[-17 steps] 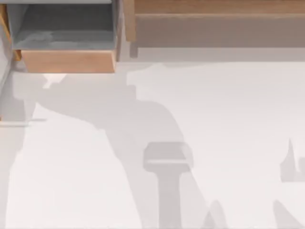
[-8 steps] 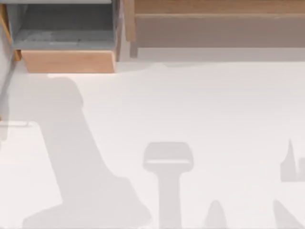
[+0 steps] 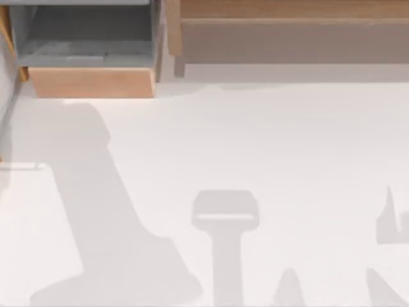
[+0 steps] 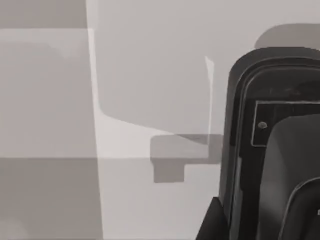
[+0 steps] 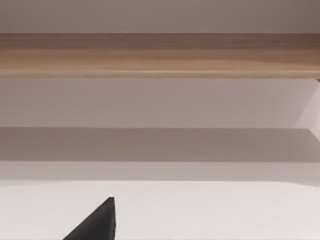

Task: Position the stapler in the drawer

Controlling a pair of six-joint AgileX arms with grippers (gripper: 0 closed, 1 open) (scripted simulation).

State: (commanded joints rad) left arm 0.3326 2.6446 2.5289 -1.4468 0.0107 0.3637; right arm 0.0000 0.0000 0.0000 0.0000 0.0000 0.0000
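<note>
The drawer (image 3: 92, 82) stands open at the table's far left, its light tan front panel facing me and its grey interior (image 3: 89, 35) in shade. The stapler is hidden; the stretch of drawer floor I can see is bare grey with a paler patch. A black tip of my right gripper (image 5: 97, 224) pokes into the right wrist view, low over the white table and facing the long shelf. In the left wrist view a large black rounded casing (image 4: 272, 140) with thin grey outlines sits over the shadowed table; I cannot tell what it is.
A long wooden shelf (image 3: 287, 13) runs along the far edge to the right of the drawer, also seen as the shelf (image 5: 160, 55). The white tabletop (image 3: 255, 141) carries only arm shadows at the left, the middle and the right front.
A second ago a broad arm shadow reached up to the drawer's front. It has drawn back toward the near left of the table and has held still over the last half second.
</note>
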